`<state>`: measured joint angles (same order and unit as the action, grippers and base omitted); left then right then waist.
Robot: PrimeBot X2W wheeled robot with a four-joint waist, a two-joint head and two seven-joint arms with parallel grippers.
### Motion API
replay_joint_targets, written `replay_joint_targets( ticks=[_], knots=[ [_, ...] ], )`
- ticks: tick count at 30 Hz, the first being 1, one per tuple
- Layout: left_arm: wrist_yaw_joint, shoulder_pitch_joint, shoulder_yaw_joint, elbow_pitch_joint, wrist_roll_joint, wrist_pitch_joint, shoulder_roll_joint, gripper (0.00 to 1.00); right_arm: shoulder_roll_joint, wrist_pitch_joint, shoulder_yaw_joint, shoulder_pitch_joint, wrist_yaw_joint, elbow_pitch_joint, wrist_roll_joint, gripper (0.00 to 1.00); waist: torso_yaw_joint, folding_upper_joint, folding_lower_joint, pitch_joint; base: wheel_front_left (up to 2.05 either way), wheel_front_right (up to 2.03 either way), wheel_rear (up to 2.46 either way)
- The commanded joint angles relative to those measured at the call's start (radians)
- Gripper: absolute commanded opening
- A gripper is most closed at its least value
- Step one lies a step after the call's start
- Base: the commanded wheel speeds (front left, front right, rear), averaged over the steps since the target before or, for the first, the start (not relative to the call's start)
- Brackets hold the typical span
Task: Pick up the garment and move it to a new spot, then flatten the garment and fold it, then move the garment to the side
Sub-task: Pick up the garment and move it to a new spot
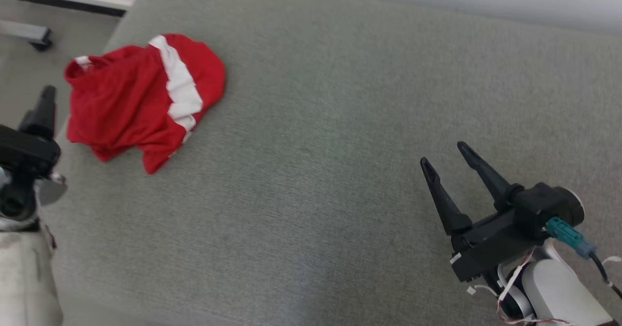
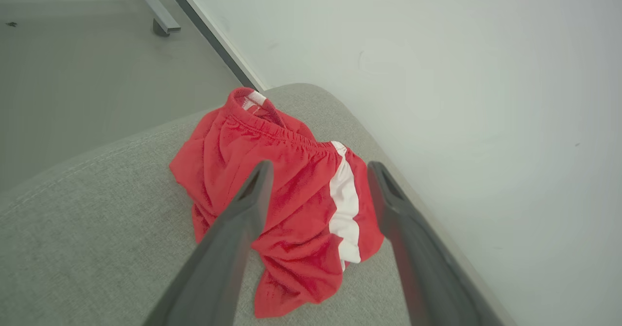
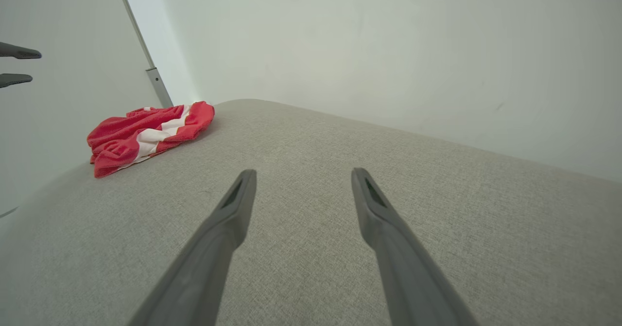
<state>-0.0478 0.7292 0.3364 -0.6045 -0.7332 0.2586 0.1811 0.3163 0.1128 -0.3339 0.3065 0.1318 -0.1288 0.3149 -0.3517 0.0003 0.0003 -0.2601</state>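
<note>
Left gripper [image 2: 320, 168]: jaws spread wide, empty, hovering just short of the red garment [image 1: 126, 107]. Garment lies crumpled, white stripe up, at the far left corner of the grey cushion [image 1: 316, 146]. Right gripper [image 1: 443, 153]: jaws likewise spread, holding nothing, well apart from garment.

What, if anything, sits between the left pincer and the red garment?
Nothing visible. The open left pincer points straight at the red garment, which lies crumpled near a corner of the grey cushion. Only open space separates them.
</note>
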Motion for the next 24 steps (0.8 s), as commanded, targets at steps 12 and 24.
replay_joint_targets(
  ticks=[12,24],
  knots=[
    [0.224,0.146,0.082,-0.024,-0.083,0.254,0.106,1.00,0.005,-0.005,0.021,0.072,-0.002,0.092,-0.030,1.00,0.226,-0.0003,-0.0003,-0.314,0.00,0.00,0.00],
    [0.294,0.077,0.052,-0.034,-0.070,0.389,0.130,0.00,-0.021,0.035,0.038,0.066,-0.002,0.061,-0.031,1.00,0.267,-0.0003,-0.0003,-0.306,0.00,0.00,0.00]
  ],
)
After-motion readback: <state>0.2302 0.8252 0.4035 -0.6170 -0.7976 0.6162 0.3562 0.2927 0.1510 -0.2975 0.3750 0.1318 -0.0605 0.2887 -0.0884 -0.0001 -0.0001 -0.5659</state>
